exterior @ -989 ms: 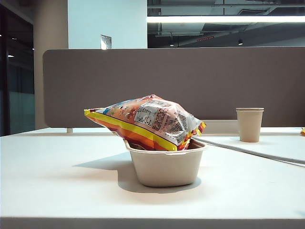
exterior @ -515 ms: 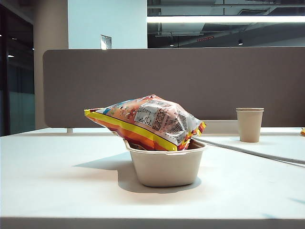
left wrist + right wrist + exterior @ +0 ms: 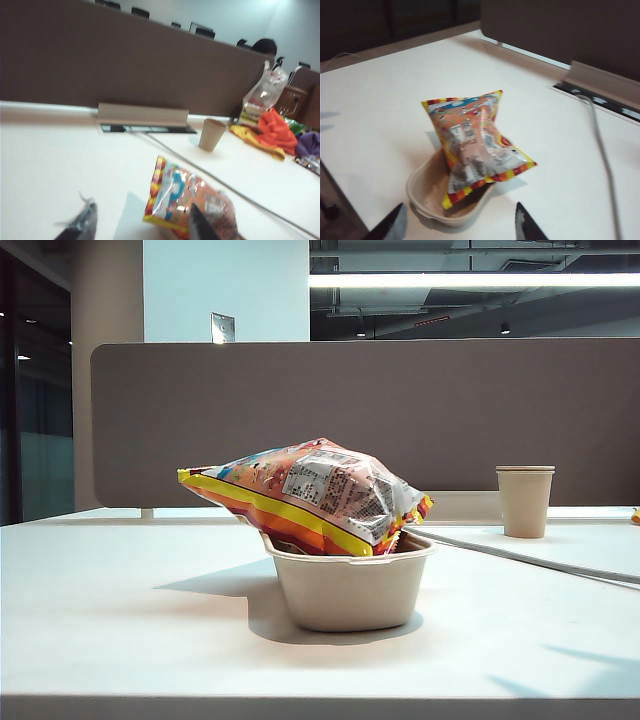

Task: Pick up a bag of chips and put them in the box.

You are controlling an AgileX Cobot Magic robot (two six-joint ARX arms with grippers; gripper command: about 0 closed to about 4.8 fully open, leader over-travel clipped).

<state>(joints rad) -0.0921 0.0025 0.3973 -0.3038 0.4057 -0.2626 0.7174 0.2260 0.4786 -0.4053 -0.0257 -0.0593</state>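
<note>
On white desk [image 3: 120, 620], beige oblong moulded-fibre box [image 3: 345, 590] with flanged rim sits mid-desk. Puffy shiny orange-red bag of chips [image 3: 310, 495], yellow stripe, white label panel, lies tilted across box, resting on rim, ends overhanging both sides. Beige paper cup [image 3: 524, 500] upright, well apart, near brown partition [image 3: 400, 400]. Left hand [image 3: 140, 225] above desk near bag, fingers spread, holding nothing. Right hand [image 3: 457, 225] off to front right of box, clear of bag, fingers spread, holding nothing. Neither hand visible in exterior view.
</note>
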